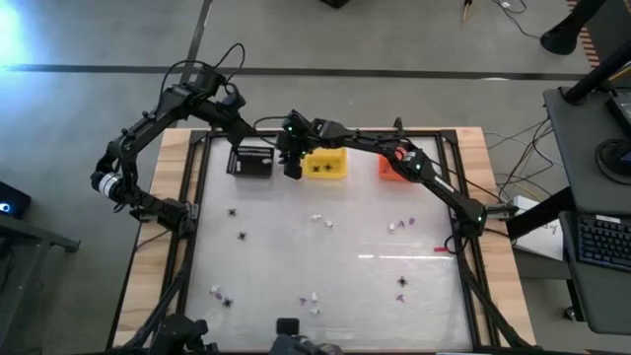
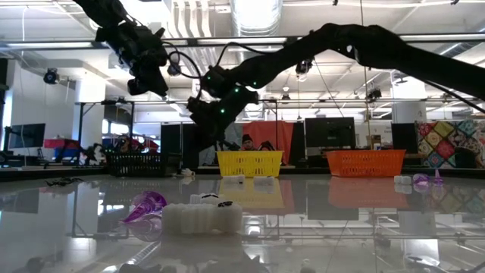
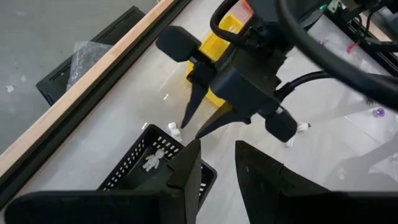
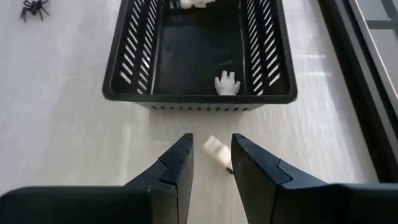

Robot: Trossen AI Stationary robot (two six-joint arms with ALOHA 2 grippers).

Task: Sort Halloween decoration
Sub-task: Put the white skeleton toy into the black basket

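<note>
Item: white bit (image 4: 215, 148), one of the Halloween decoration pieces. It is lying on the table (image 4: 68, 124) just outside the black basket (image 4: 198, 93), on the side of the near wall, not inside. Its long axis is running slantwise to that wall, as far as you can judge.

Relation to watch: the white bit is sitting in line with the gap between the fingers of the right gripper (image 4: 210, 163), just ahead of the tips and toward the black basket. The fingers are standing parted and gripping nothing; the bit is apart from both. You are looking at a short forward-and-down reach, with a slight turn of the wrist if you want the fingers across the bit's short side.

Nearer arm: the right. In the overhead view the right gripper (image 1: 292, 158) is hanging beside the black basket (image 1: 251, 161), between it and the yellow basket (image 1: 325, 164).

Left gripper (image 3: 217, 163): hovering on the far side of the black basket from the bit, fingers parted and empty, facing the right arm.

Already in the black basket: a white hand-shaped piece (image 4: 227, 84) against the near wall.

Elsewhere: a black spider (image 4: 32, 9) is lying beyond the black basket's far corner, well apart from the bit.
</note>
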